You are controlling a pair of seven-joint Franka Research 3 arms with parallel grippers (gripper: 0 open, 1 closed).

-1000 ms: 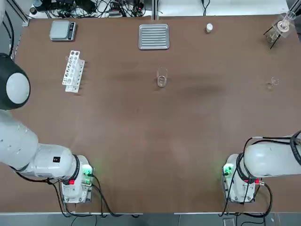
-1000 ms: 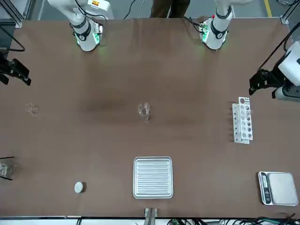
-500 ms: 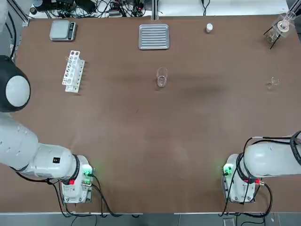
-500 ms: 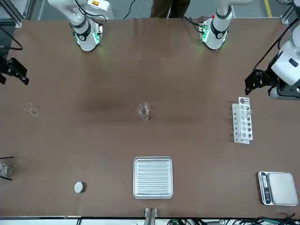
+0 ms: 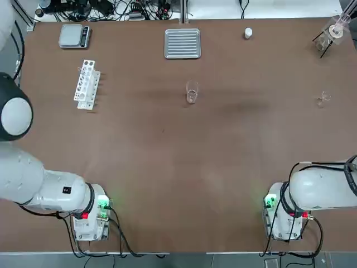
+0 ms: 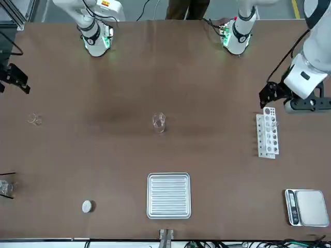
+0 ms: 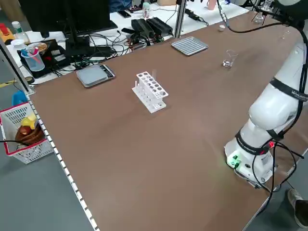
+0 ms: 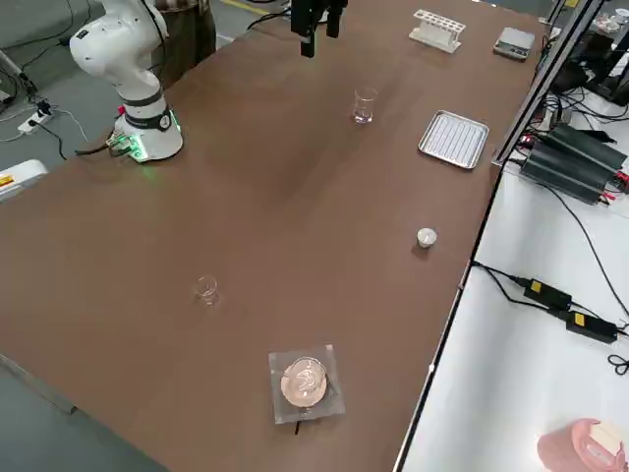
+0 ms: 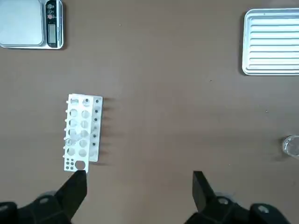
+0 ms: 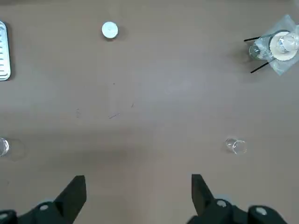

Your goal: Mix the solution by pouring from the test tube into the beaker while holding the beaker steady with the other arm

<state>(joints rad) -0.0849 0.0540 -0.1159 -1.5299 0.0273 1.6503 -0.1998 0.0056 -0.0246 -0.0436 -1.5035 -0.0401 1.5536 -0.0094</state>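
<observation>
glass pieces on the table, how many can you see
3: the beaker mid-table, a smaller glass piece toward the right edge, and a stoppered flask in the far right corner. A slim tube in the rack may escape notice.

left tool (image 6: 266, 95) moved inward over the table, now beside the white rack (image 6: 268, 137)

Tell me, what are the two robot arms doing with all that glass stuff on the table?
Nothing is being held yet. The left pincer hangs open above the table right by the white rack, where a slim test tube would sit, though the glass is too hard to make out. The beaker stands alone in the middle of the table, untouched. The right pincer waits open off to its side, near a smaller glass piece. No pouring has begun.
</observation>
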